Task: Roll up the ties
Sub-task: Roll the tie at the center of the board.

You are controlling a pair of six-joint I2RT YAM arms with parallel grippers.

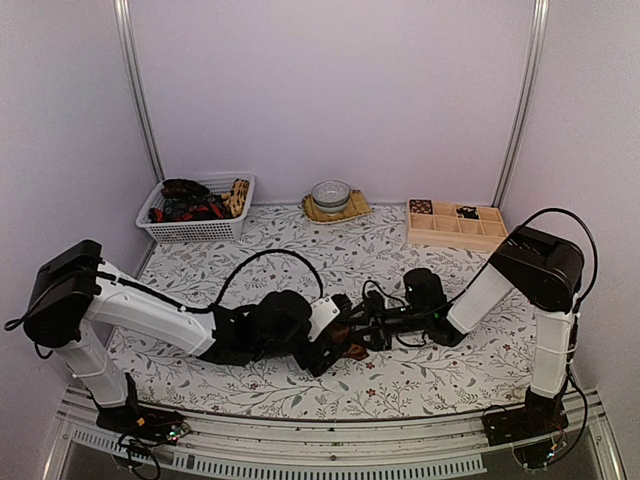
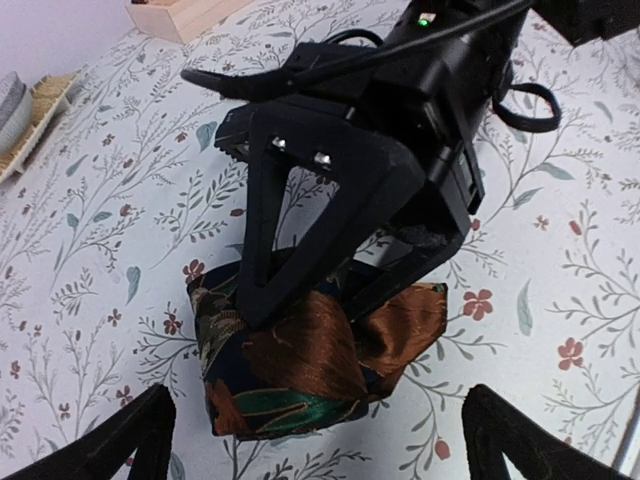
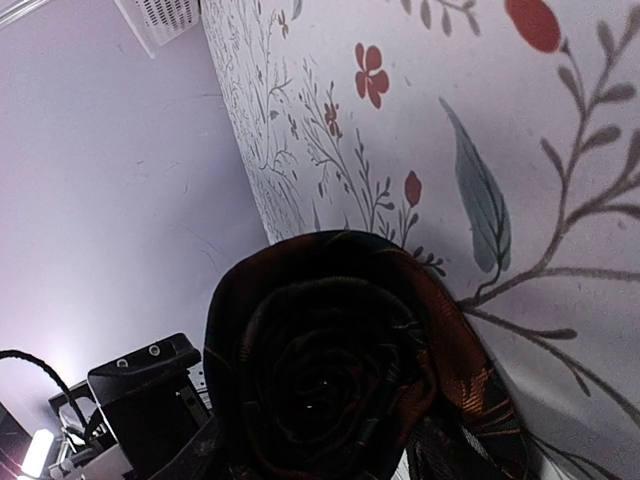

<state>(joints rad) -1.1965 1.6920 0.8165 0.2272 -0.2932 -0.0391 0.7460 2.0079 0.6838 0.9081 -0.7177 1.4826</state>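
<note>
Top external view: rolled tie (image 2: 300, 370) lies near table (image 1: 400, 385) centre, its spiral end facing 3 o'clock. The right gripper (image 2: 320, 300) is clamped on it. The left gripper (image 2: 315, 440) has its jaws wide apart at 9 o'clock. Open room lies toward 12 o'clock.

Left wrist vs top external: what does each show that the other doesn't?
Left wrist only: the rolled tie with its brown-and-green pattern; right gripper, jaws clamped across it; left gripper, jaws wide apart. Top external only: the basket of ties. Both: the roll on the floral cloth between the grippers.
</note>
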